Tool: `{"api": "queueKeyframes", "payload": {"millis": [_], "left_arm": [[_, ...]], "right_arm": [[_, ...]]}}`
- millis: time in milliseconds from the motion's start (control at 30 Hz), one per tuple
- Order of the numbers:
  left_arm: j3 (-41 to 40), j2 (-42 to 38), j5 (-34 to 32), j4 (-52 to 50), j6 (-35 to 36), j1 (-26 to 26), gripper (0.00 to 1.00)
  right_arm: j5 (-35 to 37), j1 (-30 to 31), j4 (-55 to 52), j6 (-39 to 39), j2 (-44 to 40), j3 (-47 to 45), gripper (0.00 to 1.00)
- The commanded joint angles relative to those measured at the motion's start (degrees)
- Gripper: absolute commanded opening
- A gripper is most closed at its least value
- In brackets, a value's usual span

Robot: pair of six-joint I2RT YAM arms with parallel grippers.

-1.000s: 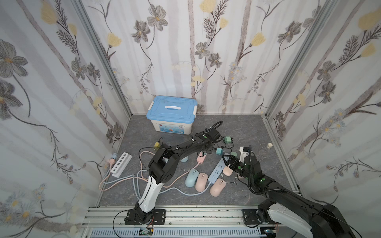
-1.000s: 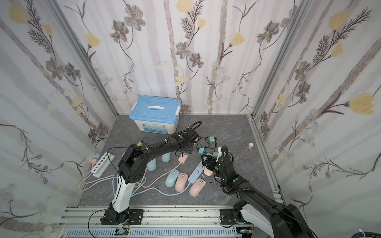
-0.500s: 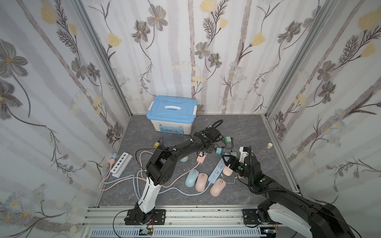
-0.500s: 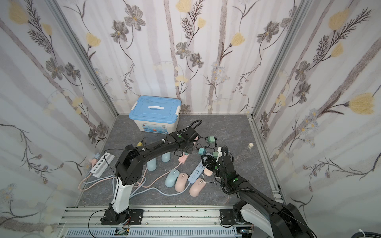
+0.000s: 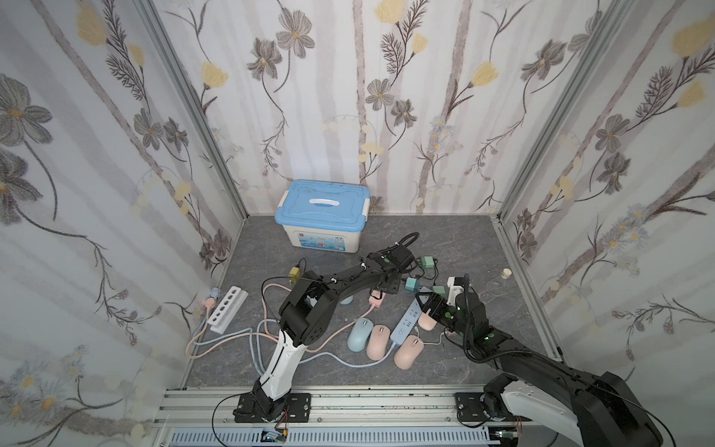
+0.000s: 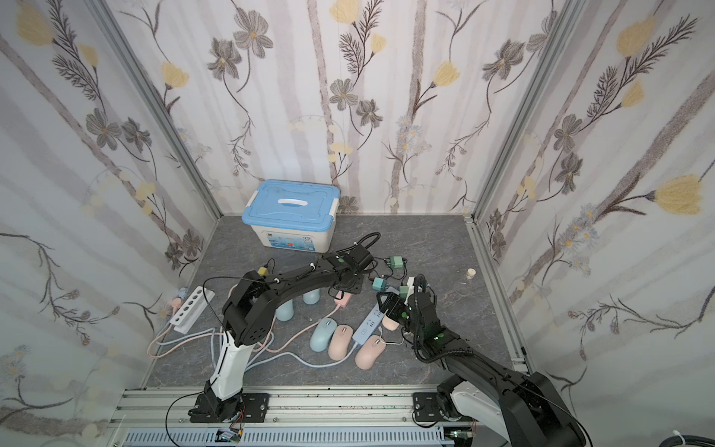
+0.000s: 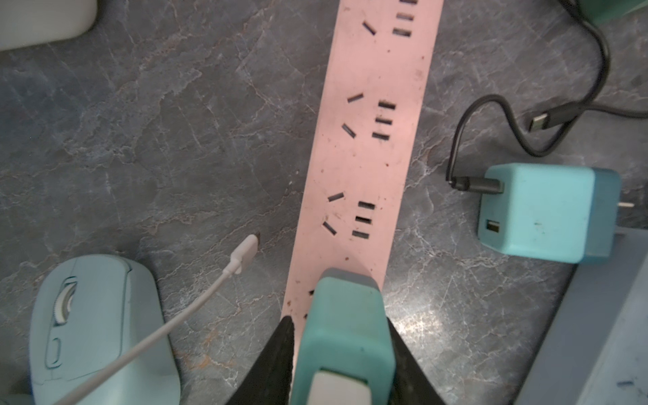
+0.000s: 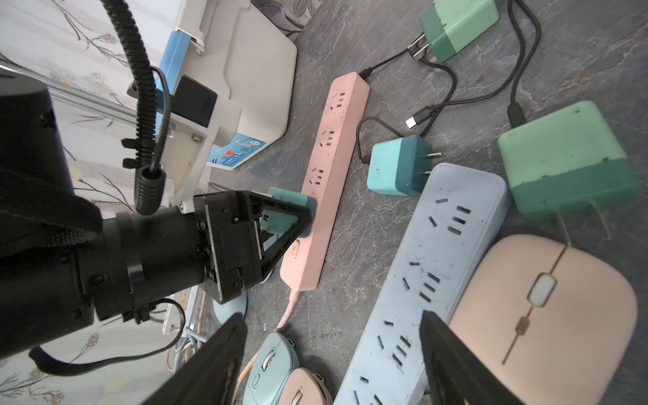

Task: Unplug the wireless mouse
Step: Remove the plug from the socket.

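left gripper (image 7: 337, 317) clamped on teal charger (image 7: 345, 336), which sits plugged into cord end of pink power strip (image 7: 371, 140); blue mouse (image 7: 98, 326) near strip; right gripper (image 8: 331, 314) jaws apart over blue power strip (image 8: 438, 252)

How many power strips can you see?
3. The white power strip lies by the wall, the pink power strip under the left arm, the blue power strip between the pink mice. Others may be hidden.
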Motion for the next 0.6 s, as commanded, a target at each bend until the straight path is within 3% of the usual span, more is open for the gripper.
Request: {"api": "queueKeyframes", "payload": {"millis": [0, 133, 233, 333, 367, 567], "left_arm": [[0.0, 0.4, -1.0, -0.6, 0.8, 0.3, 0.41], [-0.6, 0.6, -0.4, -0.1, 0.7, 0.9, 0.37], [-1.4, -0.1, 0.1, 0.8, 1.1, 1.1, 0.25], [-2.1, -1.4, 0.9, 1.9, 2.2, 1.3, 0.03], [-2.7, -2.2, 1.4, 2.6, 2.7, 1.3, 0.0], [-10.3, -9.6, 4.6, 10.3, 6.4, 1.6, 0.0]], "right_arm": [[-1.2, 0.0, 3.9, 0.3, 1.5, 0.7, 0.78], [-2.9, -0.1, 5.3, 0.2, 5.1, 2.3, 0.77], [-5.2, 0.1, 8.2, 0.2, 9.1, 3.8, 0.74], [-8.8, 0.1, 10.6, 0.2, 15.3, 7.4, 0.75], [-9.5, 0.1, 11.1, 0.7, 17.6, 8.9, 0.74], [-12.2, 0.1, 16.4, 3.3, 31.3, 17.1, 0.73]]}}
